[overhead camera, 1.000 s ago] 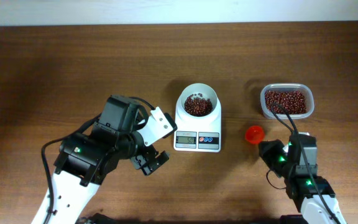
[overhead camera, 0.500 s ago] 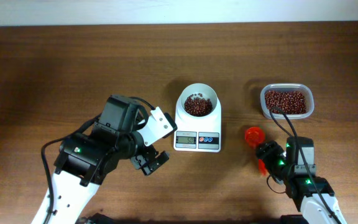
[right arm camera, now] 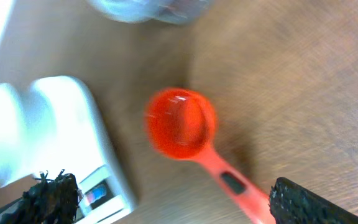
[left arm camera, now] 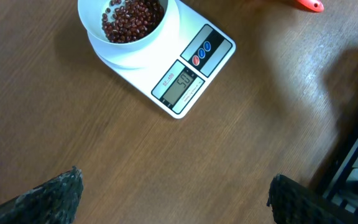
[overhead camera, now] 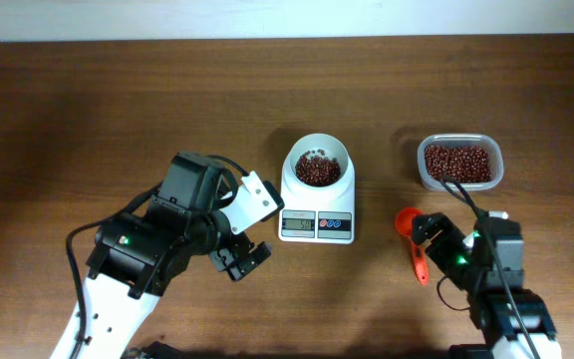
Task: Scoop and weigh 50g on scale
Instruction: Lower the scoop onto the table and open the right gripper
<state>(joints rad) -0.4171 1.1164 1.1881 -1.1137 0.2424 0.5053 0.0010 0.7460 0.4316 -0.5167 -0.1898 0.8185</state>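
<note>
Right hand (overhead camera: pixel 429 242) has opened wide, seemingly empty, scoop (overhead camera: pixel 407 218) beneath, scale (overhead camera: pixel 316 202) leftward.

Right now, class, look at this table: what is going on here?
A robot is weighing out red beans. They sit in the bowl on the scale, whose display seems to read 50. The red scoop lies empty on the table, below the open fingers of the right pincer, not gripped. The left pincer hangs open to the left of the scale, holding nothing. A clear tub with more beans stands to the right.
</note>
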